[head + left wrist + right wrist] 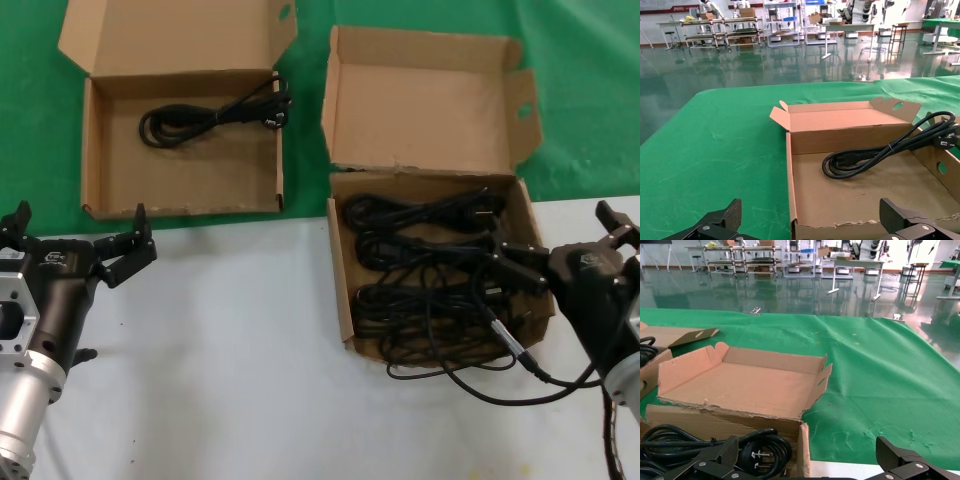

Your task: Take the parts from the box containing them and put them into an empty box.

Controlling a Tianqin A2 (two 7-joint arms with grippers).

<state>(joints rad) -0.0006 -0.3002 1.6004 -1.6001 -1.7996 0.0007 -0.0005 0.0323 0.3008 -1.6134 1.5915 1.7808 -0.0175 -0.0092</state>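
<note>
Green cloth (30,150) covers the far tabletop and a white surface (230,340) the near part, with a glossy workshop floor (740,60) and shelving beyond. Both boxes sit side by side: the left box (110,190) holds 1 coiled cord (210,115), the right winged box (345,300) many cords (430,260). Left gripper (75,235) hovers wide open, empty, near the left box; right gripper (560,245) spreads open over the right box's edge, gripping nothing.

A white table (230,340) is seen nearest the robot, bordered at twelve o'clock by a green cloth (30,120); a brown box with a winged lid (180,150) is set at eleven o'clock on that cloth; a box with a winged lid (440,250), filled with black cords (430,260), is placed at one o'clock; one cord (480,385) is trailed onto the white surface.
</note>
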